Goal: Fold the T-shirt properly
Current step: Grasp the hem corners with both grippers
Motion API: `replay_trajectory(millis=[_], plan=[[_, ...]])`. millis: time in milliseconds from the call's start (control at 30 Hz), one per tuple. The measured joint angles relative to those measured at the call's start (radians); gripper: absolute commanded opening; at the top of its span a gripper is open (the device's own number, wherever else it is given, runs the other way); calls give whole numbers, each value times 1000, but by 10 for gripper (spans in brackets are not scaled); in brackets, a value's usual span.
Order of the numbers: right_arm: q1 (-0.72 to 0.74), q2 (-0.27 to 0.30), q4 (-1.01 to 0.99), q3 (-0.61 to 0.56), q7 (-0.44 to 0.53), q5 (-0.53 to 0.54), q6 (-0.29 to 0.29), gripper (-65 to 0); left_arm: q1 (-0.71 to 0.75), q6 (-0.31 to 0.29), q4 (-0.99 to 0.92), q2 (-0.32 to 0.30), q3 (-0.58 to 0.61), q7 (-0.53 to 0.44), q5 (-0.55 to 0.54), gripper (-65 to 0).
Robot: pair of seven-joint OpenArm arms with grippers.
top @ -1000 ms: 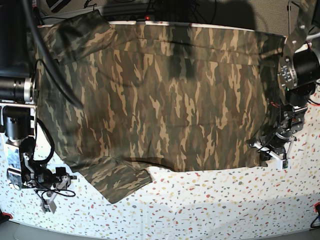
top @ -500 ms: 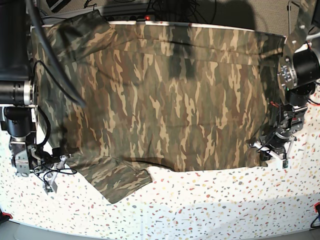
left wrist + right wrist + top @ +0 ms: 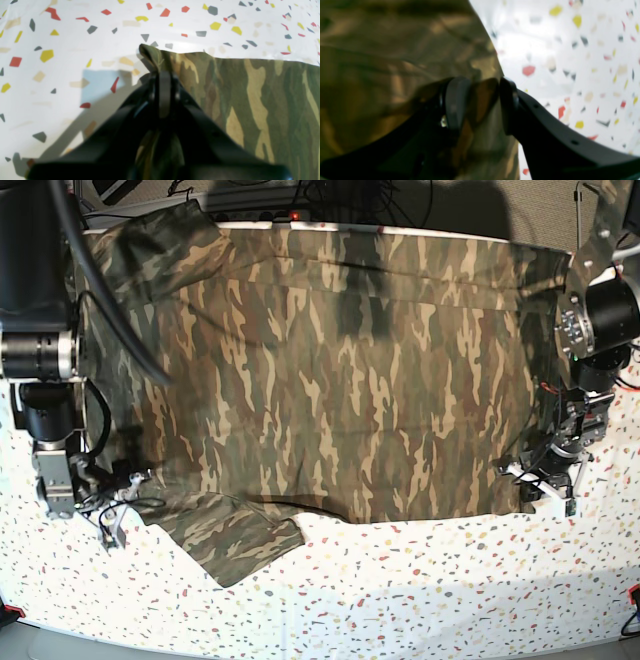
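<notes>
On the white speckled table [image 3: 400, 600], the right gripper [image 3: 118, 498] gapes astride the sleeve edge of the olive, tan and brown camouflage cloth T-shirt [image 3: 330, 370], spread flat lengthwise across; the left gripper [image 3: 528, 476] pinches its hem corner.

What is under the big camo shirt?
The T-shirt lies on a white speckled table. Its bare part shows along the near edge. Whatever else might lie beneath the cloth is covered and cannot be seen.

White speckled tabletop [image 3: 420, 590] under a camouflage T-shirt [image 3: 330, 370] spread flat, one sleeve toward the near edge.
</notes>
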Motion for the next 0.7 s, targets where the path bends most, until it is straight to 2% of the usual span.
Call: replay_trajectory(millis=[67,167,233,367,533,700], plan=[[2,0,0,0,8,-43,1,-405,0,0,0,0,0,0,1,-650],[6,3,0,0,64,-60,1,-301,0,0,0,0,0,0,1,-650],[6,3,0,0,93,-61,1,-268,0,0,0,0,0,-1,1,-650],[5,3,0,0,129,-58,1,-268,0,0,0,0,0,-1,1,-650],[-22,12,0,0,138,20,-18,-268,0,0,0,0,0,-3,1,-650],[-55,33,0,0,180,26,-26,-269,0,3,-1,0,0,-2,1,-650]])
